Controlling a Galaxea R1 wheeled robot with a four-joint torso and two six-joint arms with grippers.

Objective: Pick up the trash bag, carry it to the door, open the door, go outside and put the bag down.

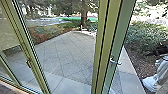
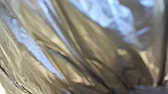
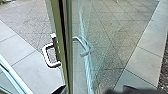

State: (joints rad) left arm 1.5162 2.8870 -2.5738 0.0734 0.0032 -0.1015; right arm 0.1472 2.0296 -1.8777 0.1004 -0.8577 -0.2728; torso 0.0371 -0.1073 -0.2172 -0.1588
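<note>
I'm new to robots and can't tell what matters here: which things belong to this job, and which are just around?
Part of the job:
- crumpled, shiny plastic trash bag
- glass door with a greenish frame
- its bent, silvery handle
- grey, slab-paved yard outside

Just around:
- leafy green bushes
- dark, upright tree trunk

Door frame (image 1: 102, 42) olive-grn; paving (image 1: 67, 53) grey w/ diag. lines.
</note>
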